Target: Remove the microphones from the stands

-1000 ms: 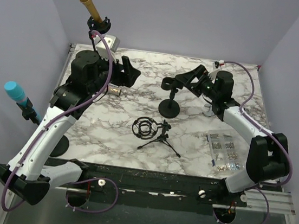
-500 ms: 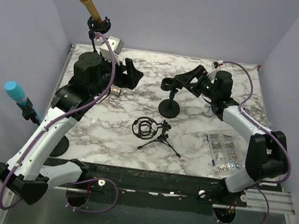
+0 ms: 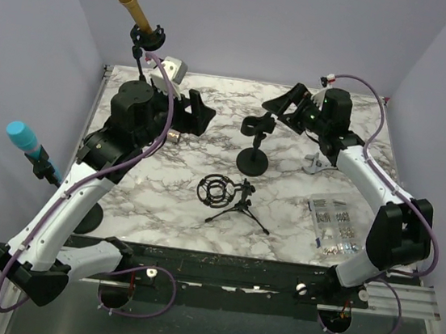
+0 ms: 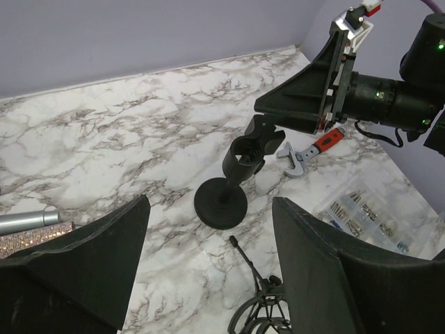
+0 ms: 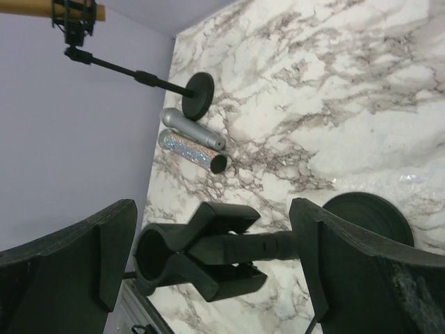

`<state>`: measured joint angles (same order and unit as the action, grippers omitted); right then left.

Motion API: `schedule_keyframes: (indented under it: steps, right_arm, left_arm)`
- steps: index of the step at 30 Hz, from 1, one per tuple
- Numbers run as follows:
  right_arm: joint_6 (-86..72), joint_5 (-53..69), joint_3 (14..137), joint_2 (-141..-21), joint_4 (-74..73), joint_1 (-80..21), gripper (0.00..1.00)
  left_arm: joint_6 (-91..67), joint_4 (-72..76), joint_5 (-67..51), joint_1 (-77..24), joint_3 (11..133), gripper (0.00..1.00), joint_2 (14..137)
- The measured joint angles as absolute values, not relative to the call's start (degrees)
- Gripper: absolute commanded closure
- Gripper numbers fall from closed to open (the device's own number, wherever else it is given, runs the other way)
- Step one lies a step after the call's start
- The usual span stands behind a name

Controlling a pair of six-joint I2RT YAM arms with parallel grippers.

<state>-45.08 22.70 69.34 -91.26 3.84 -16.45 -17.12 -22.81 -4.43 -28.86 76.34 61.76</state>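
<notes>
Marble-patterned worktop (image 3: 162, 200), walled close at back and sides. Gold-headed microphone (image 3: 134, 8) sits clipped on the thin black stand (image 3: 146, 41) at the back-left corner. The short black round-based stand (image 3: 252, 161) mid-worktop holds an empty clip (image 3: 257, 125). Left gripper (image 3: 199, 109) apart, empty. Right gripper (image 3: 283, 108) wide apart near that clip, likely to topple the short stand if swung. Freest room: near-left worktop.
</notes>
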Motion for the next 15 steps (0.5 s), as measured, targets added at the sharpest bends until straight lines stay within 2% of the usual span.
schedule_keyframes:
  steps: [7,15]
  right_arm:
    - [-42.98,18.55,71.94,-86.21,-0.71,-16.45,0.0]
    - [-44.71,13.17,66.19,-77.06,0.47,-16.45,0.03]
  left_arm:
    - [-17.1,-22.72,-4.25,-29.34,76.34,0.27,60.86]
    - [-18.9,-22.35,-6.87,-29.39,76.49,0.26,62.26]
